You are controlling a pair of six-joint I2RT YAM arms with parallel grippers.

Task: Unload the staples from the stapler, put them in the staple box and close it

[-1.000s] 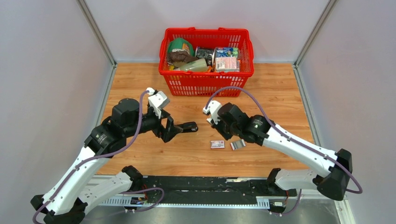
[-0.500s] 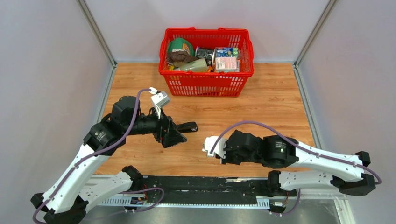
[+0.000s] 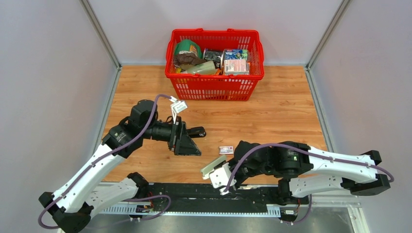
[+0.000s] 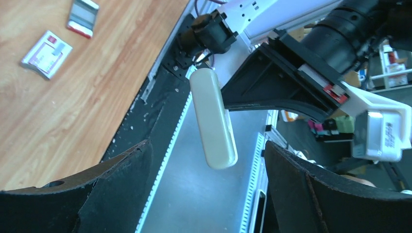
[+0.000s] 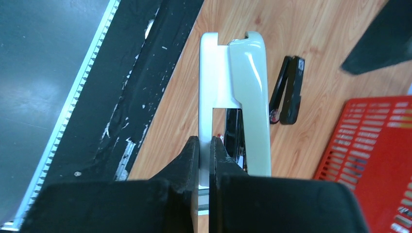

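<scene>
Lying mid-worktop, left of centre, black stapler [image 3: 196, 131] sits just beside left tool [image 3: 190, 145], which gapes wide with nothing in it. Right tool [image 5: 204, 145] is clamped on cream stapler [image 5: 250, 97] at the near edge of the worktop [image 3: 291, 107].

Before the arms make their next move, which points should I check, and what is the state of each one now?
1. Right gripper holds the pale elongated object firmly: ok, shut on it.
2. Left gripper is free: ok, open and holding nothing.
3. Stapler is reachable: ok, it lies on the table in no gripper.
4. Staples are out of the stapler: cannot tell.
5. Small labelled box is apart from both grippers: ok.
</scene>
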